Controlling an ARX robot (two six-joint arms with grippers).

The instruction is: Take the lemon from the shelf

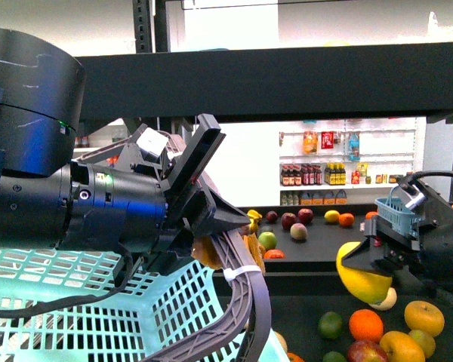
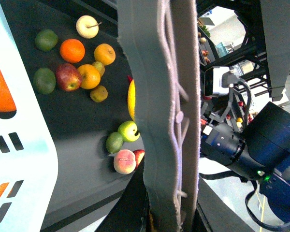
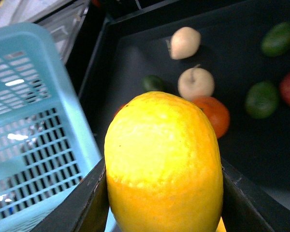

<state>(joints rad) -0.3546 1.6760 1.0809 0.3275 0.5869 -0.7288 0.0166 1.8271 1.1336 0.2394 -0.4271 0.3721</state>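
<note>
Front view: the right gripper [image 1: 365, 265] is clenched on the lemon [image 1: 360, 285], held above the shelf [image 1: 302, 311] tray. Loose fruit [image 1: 366, 326] lies beneath the claw and the upper tier's edge is well above. The left gripper [image 1: 208, 192] sits over the blue basket [image 1: 75, 302] — I cannot tell its grip.

Left wrist view: a grey handle [image 2: 169, 116] blocks the middle, with the lemon peeking out beside it.

Right wrist view: dark fingers [image 3: 87, 203] flank the lemon — the basket rim is close beside, with open tray floor beyond.

Basket [image 1: 60, 302]: pale blue plastic, grey handle [image 1: 253, 302];
Orange [image 1: 365, 325]: right of basket, beside a lime [image 1: 330, 325];
Bottle shelves [image 1: 392, 154]: far behind basket
</note>
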